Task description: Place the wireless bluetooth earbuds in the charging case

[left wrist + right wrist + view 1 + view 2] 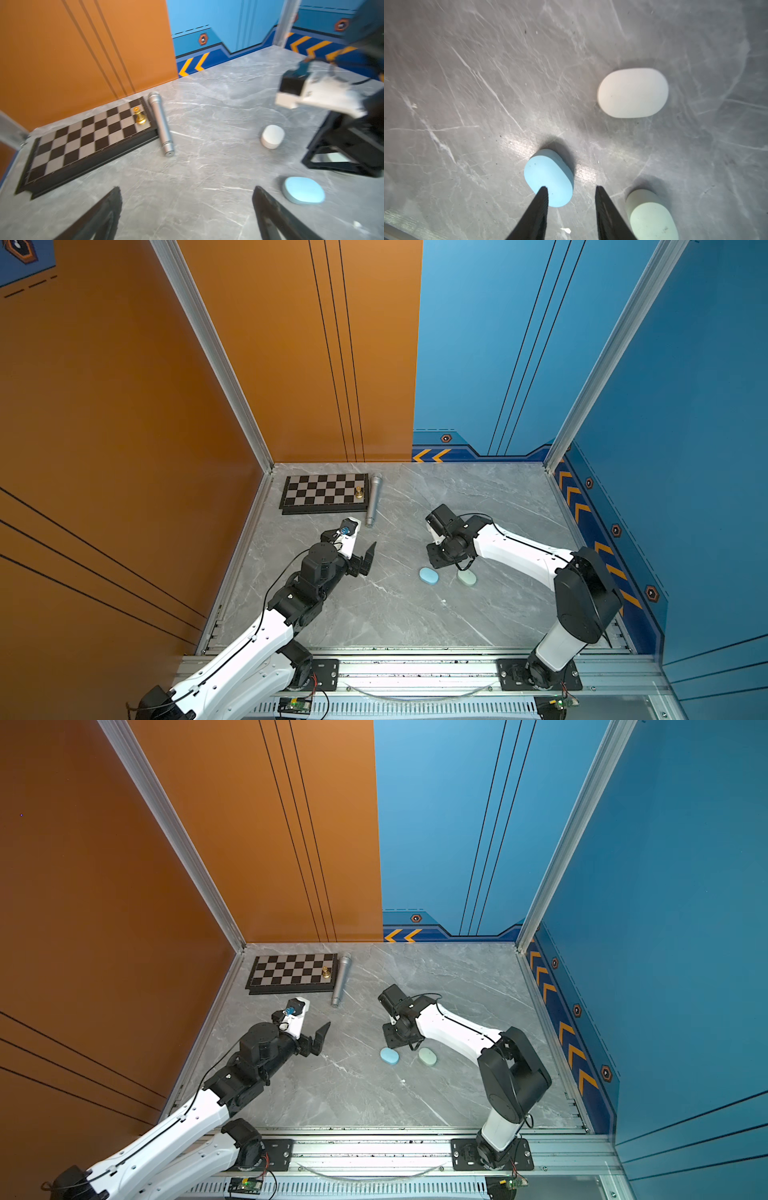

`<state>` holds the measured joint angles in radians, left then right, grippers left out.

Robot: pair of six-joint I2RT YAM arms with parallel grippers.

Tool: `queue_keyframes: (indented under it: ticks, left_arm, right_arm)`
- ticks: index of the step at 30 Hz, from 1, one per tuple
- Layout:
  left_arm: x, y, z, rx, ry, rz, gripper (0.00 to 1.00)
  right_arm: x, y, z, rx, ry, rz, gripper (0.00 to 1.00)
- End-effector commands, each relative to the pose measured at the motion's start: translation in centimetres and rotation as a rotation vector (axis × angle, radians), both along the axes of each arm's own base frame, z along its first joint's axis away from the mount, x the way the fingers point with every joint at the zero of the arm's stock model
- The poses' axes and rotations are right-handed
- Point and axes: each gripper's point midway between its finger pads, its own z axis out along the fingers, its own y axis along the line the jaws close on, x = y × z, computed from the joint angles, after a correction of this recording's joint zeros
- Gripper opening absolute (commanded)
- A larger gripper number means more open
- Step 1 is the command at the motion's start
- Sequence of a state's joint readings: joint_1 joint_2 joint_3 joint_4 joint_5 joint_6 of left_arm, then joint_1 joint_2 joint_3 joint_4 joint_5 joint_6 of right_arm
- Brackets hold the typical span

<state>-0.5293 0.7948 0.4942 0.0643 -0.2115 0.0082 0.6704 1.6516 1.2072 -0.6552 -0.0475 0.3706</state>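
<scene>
Task seemingly unstarted: blue case (pixel 428 576), green case (pixel 467 578) at its three o'clock and white case (pixel 632 92) are lying closed, left pincer (pixel 187 188) and right pincer (pixel 571 188) hovering spread and empty

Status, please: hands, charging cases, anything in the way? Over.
Left hand open, empty. Right hand open, over blue charging case. Green case and white case nearby, all shut; no earbuds in sight. Microphone and chessboard far off.

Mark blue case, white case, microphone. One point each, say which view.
blue case (pixel 548 174): right wrist view, on the flat top face, just above the fingertip.
white case (pixel 632 92): right wrist view, middle of the top face.
microphone (pixel 161 124): left wrist view, mid-barrel.
</scene>
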Motion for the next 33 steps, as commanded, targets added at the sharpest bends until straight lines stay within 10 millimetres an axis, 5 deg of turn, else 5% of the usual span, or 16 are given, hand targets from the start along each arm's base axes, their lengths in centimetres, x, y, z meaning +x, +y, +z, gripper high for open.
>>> queue_keyframes:
  ticks: [1, 6, 11, 14, 20, 28, 30, 33]
  left_arm:
    - [1.1, 4.3, -1.5, -0.024, 0.025, 0.210, 0.98]
    - [2.2, 9.8, -4.0, -0.048, 0.039, 0.387, 0.98]
    - [2.3, 13.7, -6.3, -0.027, 0.064, 0.500, 0.98]
    - [2.3, 15.2, -7.9, -0.023, 0.072, 0.537, 0.98]
    - [4.2, 15.9, -9.1, -0.029, 0.038, 0.510, 0.98]
    - [10.0, 14.1, -10.4, -0.072, 0.041, 0.390, 0.98]
    - [10.5, 12.7, -11.6, -0.059, 0.029, 0.319, 0.98]
    - [10.3, 13.8, -12.0, -0.074, 0.054, 0.367, 0.98]
  right_arm:
    - [4.0, -1.1, 4.6, 0.115, -0.203, -0.047, 0.41]
    - [9.0, -8.5, 9.3, 0.200, -0.492, -0.171, 0.41]
    - [10.3, -17.5, 8.4, 0.187, -0.711, -0.335, 0.41]
    - [9.5, -20.2, 6.3, 0.138, -0.802, -0.336, 0.40]
    - [8.7, -22.3, 0.9, 0.097, -0.772, -0.330, 0.44]
    - [10.6, -23.1, 0.2, 0.163, -0.782, -0.322, 0.46]
    - [10.0, -22.8, 0.5, 0.187, -0.816, -0.300, 0.47]
    - [9.2, -23.3, 1.0, 0.175, -0.885, -0.331, 0.52]
